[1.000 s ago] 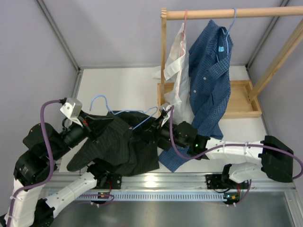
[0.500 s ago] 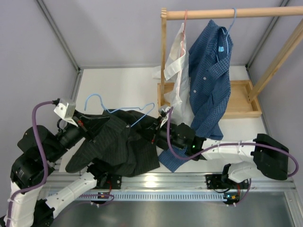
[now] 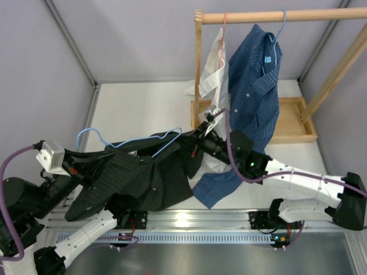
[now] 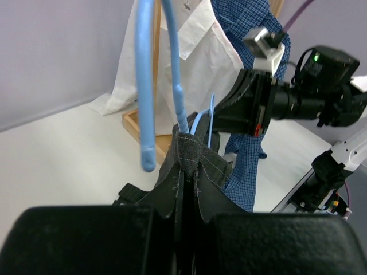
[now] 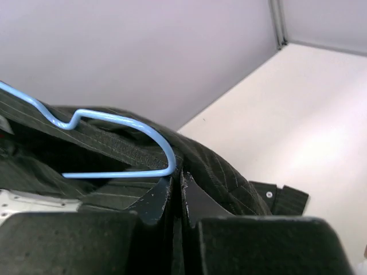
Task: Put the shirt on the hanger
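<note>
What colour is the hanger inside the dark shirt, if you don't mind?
Light blue. The hanger shows best in the left wrist view, close up.

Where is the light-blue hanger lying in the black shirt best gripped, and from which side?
Take the hanger by its hook, probably from the left arm's side: it stands bare beyond the shirt, while the frame lies partly in fabric.

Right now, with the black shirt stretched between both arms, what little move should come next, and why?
Probably the right gripper should tug its pinch of shirt over the hanger. That wire corner shows bare beside its grip, not inside the cloth, while the left gripper is clamped on the shirt at the hook.
</note>
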Robot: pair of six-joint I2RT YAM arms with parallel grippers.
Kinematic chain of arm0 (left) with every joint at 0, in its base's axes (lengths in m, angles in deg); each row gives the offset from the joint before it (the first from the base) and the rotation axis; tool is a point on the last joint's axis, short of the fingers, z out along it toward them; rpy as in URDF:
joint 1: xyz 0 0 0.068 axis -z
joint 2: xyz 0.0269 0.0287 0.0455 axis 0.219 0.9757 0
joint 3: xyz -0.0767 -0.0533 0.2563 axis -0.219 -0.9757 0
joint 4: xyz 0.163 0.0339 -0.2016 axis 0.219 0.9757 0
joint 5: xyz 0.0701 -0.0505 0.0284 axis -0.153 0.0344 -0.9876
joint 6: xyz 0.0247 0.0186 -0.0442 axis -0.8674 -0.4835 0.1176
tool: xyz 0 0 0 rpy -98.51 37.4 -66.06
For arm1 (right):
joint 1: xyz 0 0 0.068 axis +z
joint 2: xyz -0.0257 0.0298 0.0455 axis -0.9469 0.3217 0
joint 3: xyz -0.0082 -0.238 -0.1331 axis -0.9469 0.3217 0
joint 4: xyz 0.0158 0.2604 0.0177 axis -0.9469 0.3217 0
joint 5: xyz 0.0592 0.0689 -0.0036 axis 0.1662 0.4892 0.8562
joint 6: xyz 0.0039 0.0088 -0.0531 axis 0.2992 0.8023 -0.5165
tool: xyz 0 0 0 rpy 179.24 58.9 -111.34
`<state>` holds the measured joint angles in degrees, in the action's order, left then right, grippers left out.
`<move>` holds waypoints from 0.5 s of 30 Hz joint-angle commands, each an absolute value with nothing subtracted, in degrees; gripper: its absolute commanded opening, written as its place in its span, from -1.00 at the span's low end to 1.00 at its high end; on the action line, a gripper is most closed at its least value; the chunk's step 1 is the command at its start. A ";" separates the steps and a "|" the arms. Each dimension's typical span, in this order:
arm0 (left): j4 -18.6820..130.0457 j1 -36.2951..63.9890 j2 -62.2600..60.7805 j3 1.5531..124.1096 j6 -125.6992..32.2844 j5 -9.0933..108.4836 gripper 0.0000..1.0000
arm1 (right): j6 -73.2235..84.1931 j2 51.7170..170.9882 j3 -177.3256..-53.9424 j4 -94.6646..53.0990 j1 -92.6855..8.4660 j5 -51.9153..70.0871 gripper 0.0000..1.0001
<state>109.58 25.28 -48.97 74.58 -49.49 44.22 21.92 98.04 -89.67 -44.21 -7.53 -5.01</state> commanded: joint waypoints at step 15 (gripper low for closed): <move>107.62 25.23 -52.15 69.94 -57.85 42.05 -1.00 | 12.92 98.99 -113.82 -7.24 -19.99 -5.40 -1.00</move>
<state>108.33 25.30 -50.65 69.75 -55.02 45.62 18.22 97.84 -108.12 -14.18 -16.02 4.23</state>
